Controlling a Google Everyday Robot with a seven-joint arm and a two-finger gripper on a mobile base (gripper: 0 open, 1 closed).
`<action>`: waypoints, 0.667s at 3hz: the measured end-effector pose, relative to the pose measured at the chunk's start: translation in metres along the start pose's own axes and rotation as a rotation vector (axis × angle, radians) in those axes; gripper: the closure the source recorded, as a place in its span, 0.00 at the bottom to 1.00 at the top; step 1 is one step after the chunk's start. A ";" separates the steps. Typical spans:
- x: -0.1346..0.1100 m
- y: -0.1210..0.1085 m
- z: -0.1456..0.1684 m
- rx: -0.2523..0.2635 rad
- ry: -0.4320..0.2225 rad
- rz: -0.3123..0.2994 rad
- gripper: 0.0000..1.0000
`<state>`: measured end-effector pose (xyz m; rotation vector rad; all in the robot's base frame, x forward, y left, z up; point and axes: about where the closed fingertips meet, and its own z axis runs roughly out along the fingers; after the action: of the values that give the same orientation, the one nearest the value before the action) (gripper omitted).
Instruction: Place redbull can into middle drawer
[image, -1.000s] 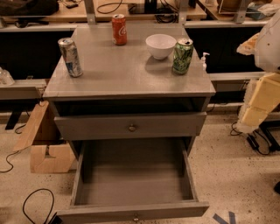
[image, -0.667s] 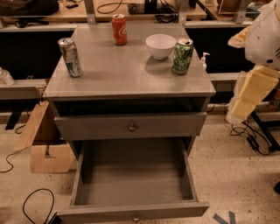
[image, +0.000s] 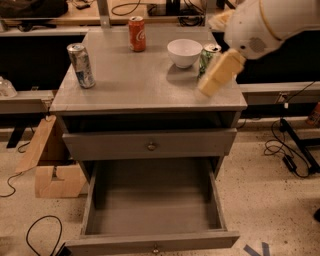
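The redbull can, slim and silver-and-blue, stands upright at the left edge of the grey cabinet top. The middle drawer is pulled wide open below and holds nothing. My gripper, cream-coloured on a white arm, reaches in from the upper right. It hangs above the right side of the cabinet top, in front of the green can and far to the right of the redbull can. It holds nothing that I can see.
A red cola can stands at the back and a white bowl is next to the green can. The upper drawer is shut. A cardboard box sits on the floor at the left, with cables at the right.
My arm has swung in from the right edge, up and to the left, and the gripper is now over the right part of the cabinet top. The cans and drawers have not moved.
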<state>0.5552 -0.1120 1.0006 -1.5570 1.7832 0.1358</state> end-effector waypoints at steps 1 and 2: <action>-0.063 -0.035 0.047 0.028 -0.319 -0.009 0.00; -0.109 -0.056 0.076 0.060 -0.556 0.029 0.00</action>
<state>0.6369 0.0022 1.0316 -1.2893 1.3549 0.4755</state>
